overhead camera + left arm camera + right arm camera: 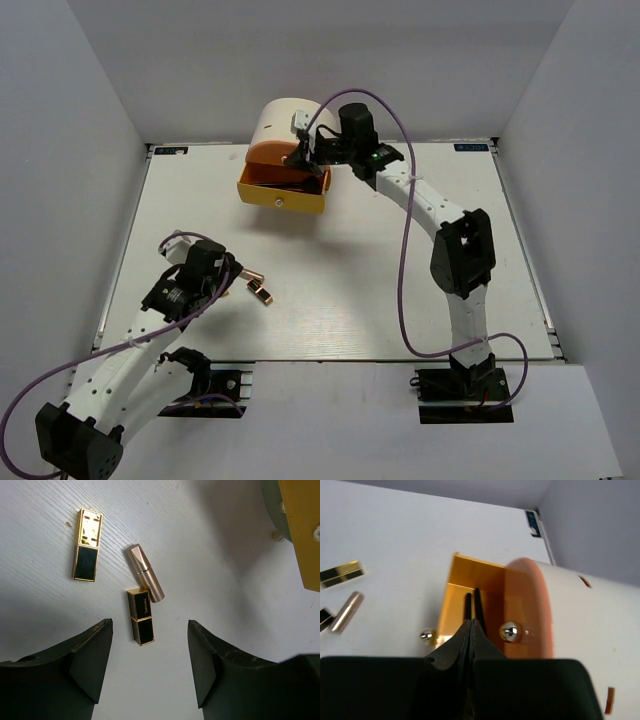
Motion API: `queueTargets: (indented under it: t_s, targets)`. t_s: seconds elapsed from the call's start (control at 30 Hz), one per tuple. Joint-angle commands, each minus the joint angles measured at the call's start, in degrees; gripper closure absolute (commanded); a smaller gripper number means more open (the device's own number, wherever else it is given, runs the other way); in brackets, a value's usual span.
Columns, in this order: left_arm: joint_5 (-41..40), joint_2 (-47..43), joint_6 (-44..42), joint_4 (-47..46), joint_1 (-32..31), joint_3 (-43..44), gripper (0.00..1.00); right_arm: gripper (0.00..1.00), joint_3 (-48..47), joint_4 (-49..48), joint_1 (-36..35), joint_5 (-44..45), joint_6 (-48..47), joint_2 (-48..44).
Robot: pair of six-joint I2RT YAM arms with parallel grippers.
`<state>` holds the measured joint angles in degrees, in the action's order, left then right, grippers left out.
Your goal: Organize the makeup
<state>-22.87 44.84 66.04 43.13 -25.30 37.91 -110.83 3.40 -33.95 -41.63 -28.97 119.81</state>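
Three lipsticks lie on the white table: a gold-black lipstick (140, 617), a rose-gold lipstick (146, 573) touching its far end, and a second gold-black one (87, 545) to the left. My left gripper (150, 626) hovers open just short of them, nothing between its fingers. My right gripper (472, 622) is shut, tips pressed together over the pulled-out yellow drawer (452, 597). Two thin black brush handles (473, 601) lie in that drawer just past the tips. I cannot tell whether the tips touch them.
The cream half-round box (285, 120) stands at the back centre, its yellow drawer (283, 196) pulled toward me and an orange drawer front (530, 605) above it. The lipsticks (260, 292) lie front left beside my left gripper (237, 275). White walls enclose the table.
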Motion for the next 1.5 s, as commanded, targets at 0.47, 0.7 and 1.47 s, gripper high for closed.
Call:
queueTargets:
  t_s: [0.47,0.7,1.47]
  targets:
    - [0.8,-2.6,1.7,-1.8,-0.3,-2.5,0.28,1.00,-7.0,29.8,-3.5,0.6,-22.3,4.6]
    - [1.1,-1.5,1.9,-2.1,-0.3,-2.4,0.28,1.00,-2.0,14.9,-5.6,21.8,-10.6,4.5]
    - [8.1,1.8,-0.3,-24.9,-0.3,-8.5,0.25,1.00,0.2,1.0,-8.4,47.3,-9.3,6.3]
